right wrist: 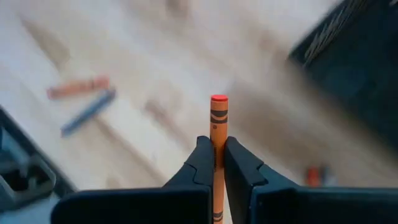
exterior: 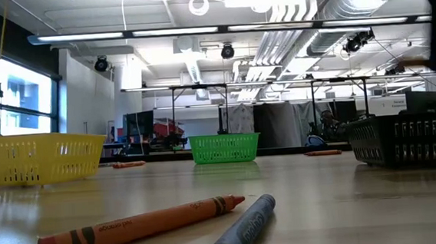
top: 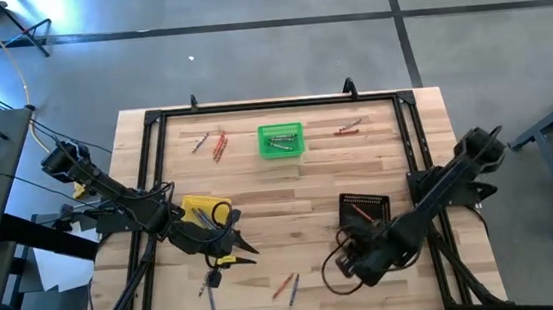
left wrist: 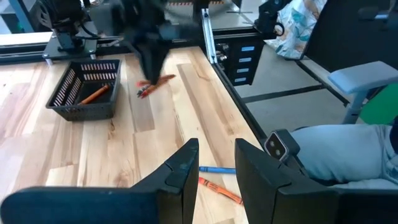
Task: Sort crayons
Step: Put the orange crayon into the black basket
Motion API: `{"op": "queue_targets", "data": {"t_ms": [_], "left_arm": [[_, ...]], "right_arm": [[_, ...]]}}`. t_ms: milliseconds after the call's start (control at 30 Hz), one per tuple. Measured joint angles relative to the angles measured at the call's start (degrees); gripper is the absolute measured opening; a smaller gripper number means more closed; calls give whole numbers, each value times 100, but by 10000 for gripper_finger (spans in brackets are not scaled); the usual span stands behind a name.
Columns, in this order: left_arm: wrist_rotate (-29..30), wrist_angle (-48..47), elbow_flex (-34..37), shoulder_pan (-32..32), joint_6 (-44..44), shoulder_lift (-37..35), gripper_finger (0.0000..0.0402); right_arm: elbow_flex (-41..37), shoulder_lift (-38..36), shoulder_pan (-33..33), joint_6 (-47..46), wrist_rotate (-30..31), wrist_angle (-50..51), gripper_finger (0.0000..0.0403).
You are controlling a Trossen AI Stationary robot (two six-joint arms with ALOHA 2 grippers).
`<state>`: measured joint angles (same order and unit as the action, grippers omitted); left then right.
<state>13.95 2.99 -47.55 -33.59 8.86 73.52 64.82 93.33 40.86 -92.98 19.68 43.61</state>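
Crayons are scattered in small clusters on the wooden table (top: 290,189) in the high view: about three near the far left (top: 212,144), two near the far right (top: 348,127), two at the near edge (top: 287,287), and one or two by the left gripper (top: 243,248), partly hidden under it. Several more are seen in the green basket (top: 281,140), too small to count. One orange crayon lies in the black basket (top: 365,209). The yellow basket (top: 204,207) is half covered by the left arm. The right gripper (top: 351,264) is a dark mass; its fingers cannot be made out here.

Low view: one orange crayon (exterior: 137,224) and one blue-grey crayon (exterior: 245,229), cut off at the frame edge, lie in the foreground. Three baskets are counted.

Left wrist view: the left gripper (left wrist: 215,165) is parted, empty, above one blue and one orange crayon (left wrist: 219,189).

Right wrist view: the right gripper (right wrist: 216,157) is clenched on an upright orange crayon (right wrist: 217,122). The background is blurred.
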Motion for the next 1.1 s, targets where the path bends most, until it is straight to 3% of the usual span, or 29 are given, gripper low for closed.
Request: {"op": "queue_targets", "data": {"t_ms": [200,333,600,900,1100], "left_arm": [[220,19,-19,202,-5,-2,90],[223,34,-109,404,-8,-4,90],[218,47,-173,767,-98,-39,90],[96,128,-173,993,-153,-39,90],[78,164,-173,1002,-153,-39,90]], "right_arm": [[0,-664,-26,153,1680,1171,4],[0,-836,-198,155,2080,1919,5],[-335,-777,-531,170,2006,2452,6],[-1427,-775,-562,-485,989,1790,6],[-1719,-775,-561,-473,815,1192,6]]}}
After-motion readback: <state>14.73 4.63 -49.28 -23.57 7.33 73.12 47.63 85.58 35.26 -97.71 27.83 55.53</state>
